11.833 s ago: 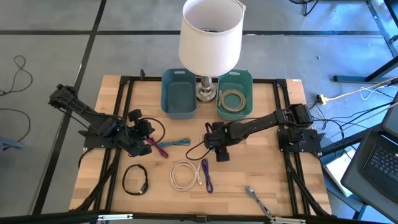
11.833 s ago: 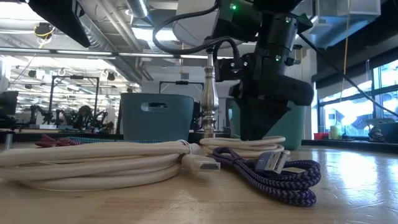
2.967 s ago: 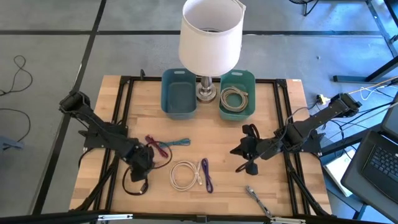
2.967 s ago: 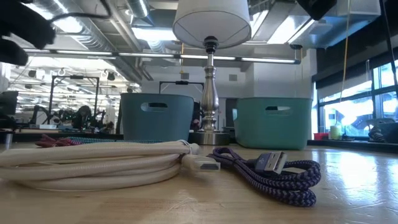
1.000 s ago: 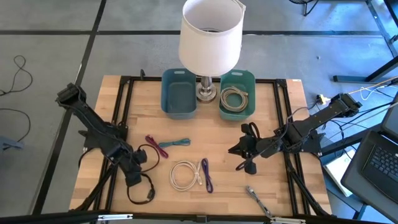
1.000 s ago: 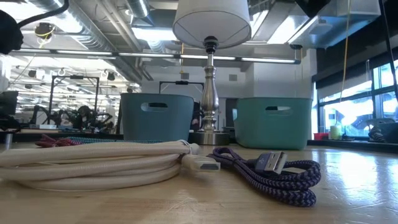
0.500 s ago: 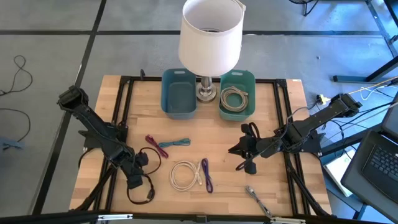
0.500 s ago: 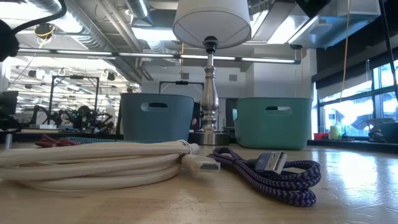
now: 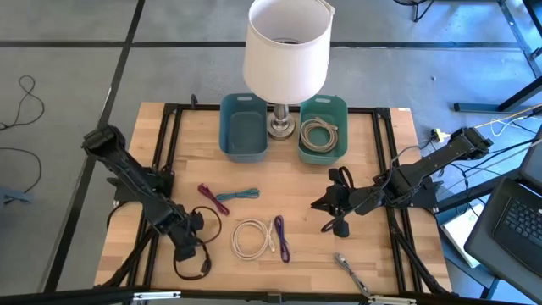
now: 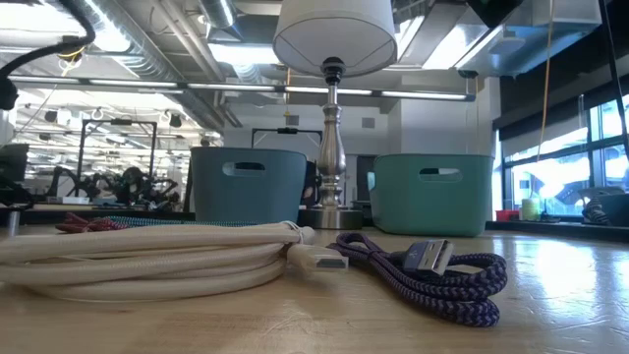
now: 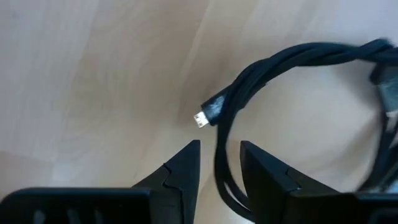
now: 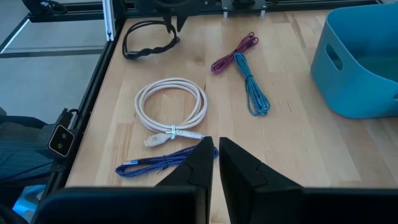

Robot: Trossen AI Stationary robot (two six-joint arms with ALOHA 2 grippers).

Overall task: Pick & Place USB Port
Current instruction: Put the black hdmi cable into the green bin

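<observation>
A coiled black USB cable (image 9: 193,258) lies flat on the wooden table at the near left. Its small metal plug (image 11: 202,118) points away from the coil. My left gripper (image 9: 188,246) points down over it, open. In the left wrist view my left gripper (image 11: 219,148) has several strands of the black cable (image 11: 222,177) running between its fingertips, and I see no touch. My right gripper (image 9: 328,216) hangs shut above the table's right half, and in its own wrist view my right gripper (image 12: 217,142) holds nothing.
A white coiled cable (image 9: 251,238) and a purple braided cable (image 9: 280,237) lie at the near middle. A red and a teal cable (image 9: 222,197) lie farther back. A blue bin (image 9: 244,127), a lamp (image 9: 286,51) and a green bin (image 9: 322,127) holding a beige cable stand at the far edge.
My left gripper has sunk toward the black cable and shifted a little toward the table's near edge. The cable has not moved.
</observation>
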